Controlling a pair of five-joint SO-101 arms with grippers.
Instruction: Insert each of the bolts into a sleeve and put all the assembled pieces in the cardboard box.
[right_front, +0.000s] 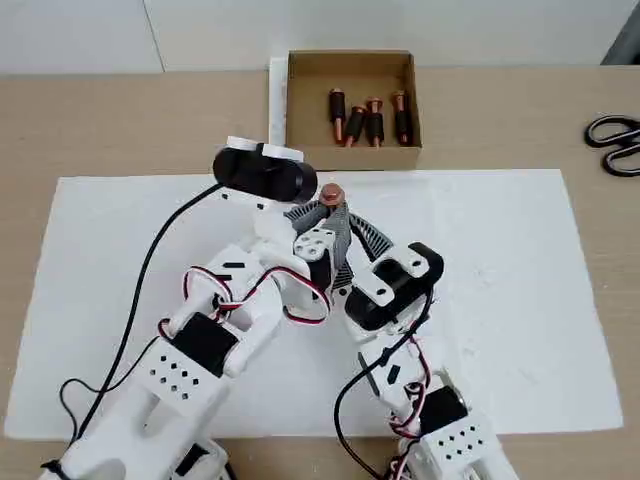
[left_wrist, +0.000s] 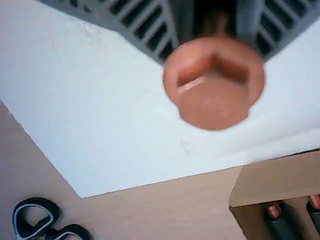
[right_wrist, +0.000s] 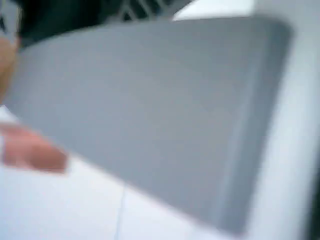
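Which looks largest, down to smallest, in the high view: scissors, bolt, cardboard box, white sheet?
1. white sheet
2. cardboard box
3. scissors, partly cut off at the picture's edge
4. bolt, its head showing

Colours: bolt (left_wrist: 213, 82) copper; sleeves (right_front: 337, 103) black; box (right_front: 298, 100) brown; sheet (right_front: 520, 300) white; worktop (right_front: 100, 120) tan; scissors (right_front: 615, 140) black; arms (right_front: 180, 370) white with black motors; left end effector fingers (left_wrist: 140, 25) grey, slotted pattern.
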